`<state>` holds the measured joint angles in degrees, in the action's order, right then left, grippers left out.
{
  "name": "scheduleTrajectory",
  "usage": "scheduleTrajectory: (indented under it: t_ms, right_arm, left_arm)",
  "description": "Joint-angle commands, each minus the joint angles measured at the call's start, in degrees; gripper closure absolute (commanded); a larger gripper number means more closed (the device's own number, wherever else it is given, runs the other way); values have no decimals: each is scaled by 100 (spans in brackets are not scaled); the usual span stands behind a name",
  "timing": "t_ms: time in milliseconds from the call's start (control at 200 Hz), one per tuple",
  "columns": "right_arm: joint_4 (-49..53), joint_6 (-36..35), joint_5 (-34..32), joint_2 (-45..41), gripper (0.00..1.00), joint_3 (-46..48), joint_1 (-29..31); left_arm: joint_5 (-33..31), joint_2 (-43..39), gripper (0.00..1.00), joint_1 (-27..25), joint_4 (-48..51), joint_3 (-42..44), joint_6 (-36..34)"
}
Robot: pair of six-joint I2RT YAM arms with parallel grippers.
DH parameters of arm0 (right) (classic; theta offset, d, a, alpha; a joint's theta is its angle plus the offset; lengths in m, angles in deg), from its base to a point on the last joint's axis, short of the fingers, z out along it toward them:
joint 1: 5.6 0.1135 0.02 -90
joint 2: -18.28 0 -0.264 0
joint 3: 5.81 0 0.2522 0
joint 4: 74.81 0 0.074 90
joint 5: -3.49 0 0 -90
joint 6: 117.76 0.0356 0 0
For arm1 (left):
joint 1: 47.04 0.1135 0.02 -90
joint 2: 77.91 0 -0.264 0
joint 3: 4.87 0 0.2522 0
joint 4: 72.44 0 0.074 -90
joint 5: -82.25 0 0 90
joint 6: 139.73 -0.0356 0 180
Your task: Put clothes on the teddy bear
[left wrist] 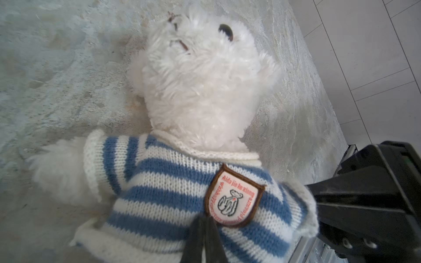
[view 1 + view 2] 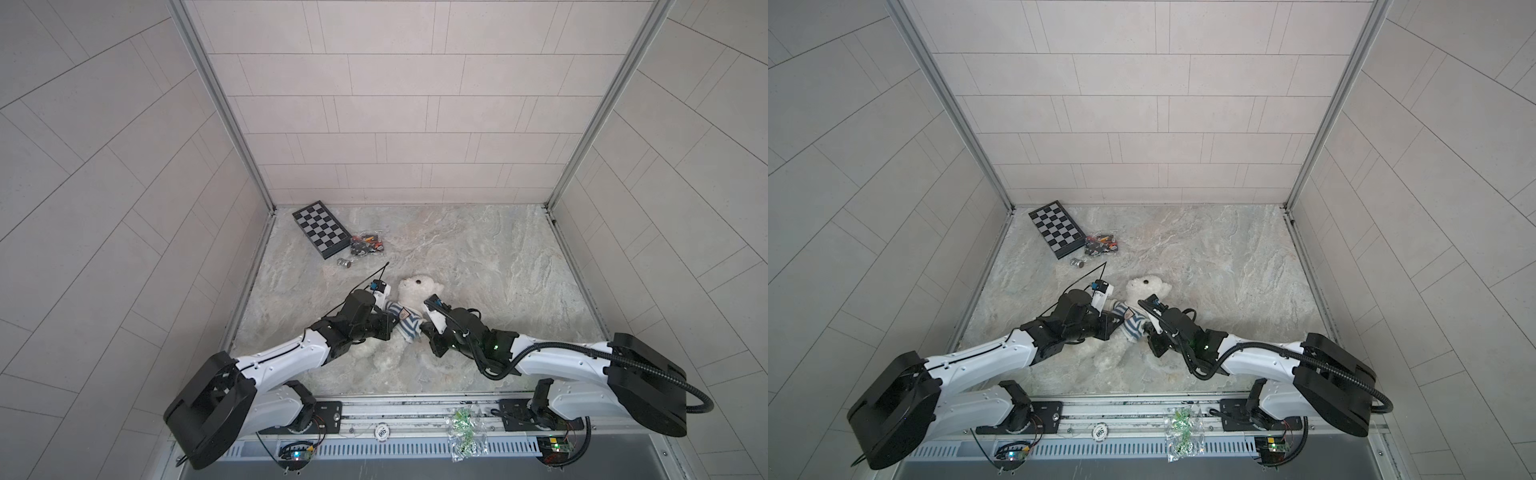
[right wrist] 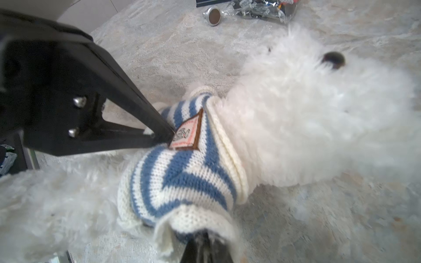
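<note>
Two grippers are meeting at the teddy bear (image 2: 415,286) from either side. The bear is lying on its back on the marbled table (image 2: 498,270), a little left of the middle in both top views. Its head is pointing toward the back wall and its legs toward the front rail.

The striped shirt (image 2: 401,318) is wrapping the bear's torso. The head is poking out through the cream collar, and in the left wrist view one fluffy arm is sticking out of a sleeve. The fur below the hem is lying bare. A badge (image 1: 234,198) is facing up on the chest.

The left gripper (image 1: 202,239) is clamping its jaws together on the knit just below the badge. In the right wrist view its tip is pressing into the shirt right beside the badge. The right gripper (image 3: 205,248) is pinching a cream ribbed edge of the shirt on the bear's other side, and the knit is bunching over its closed fingers.

Near the back wall on the left, a chessboard (image 2: 320,230) is lying flat. Just beside it, a clear plastic bag (image 2: 366,245) is holding a jumble of small dark pieces with specks of red and orange, too small to identify. A small metal cylinder (image 2: 345,262) is lying loose on the table near that bag, outside it. On the front rail, a second clear bag (image 2: 465,432) is holding small green pieces.
</note>
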<state>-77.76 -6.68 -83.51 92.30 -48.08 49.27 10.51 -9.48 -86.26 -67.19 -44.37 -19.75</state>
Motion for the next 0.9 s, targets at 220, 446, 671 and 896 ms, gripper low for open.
scheduleTrajectory:
  t_ms: [220,446,671,896]
  right_arm:
    - [-375,-86,196,363,73,-500,32]
    - [-439,-165,218,444,63,-611,32]
    - [-482,-214,346,694,62,-664,32]
    - [-570,-209,433,860,72,-823,28]
  left_arm:
    - [4,153,100,64,133,121,-137]
    - [35,153,100,64,138,122,-202]
    - [98,180,100,64,104,108,-212]
    - [114,183,100,58,95,110,-230]
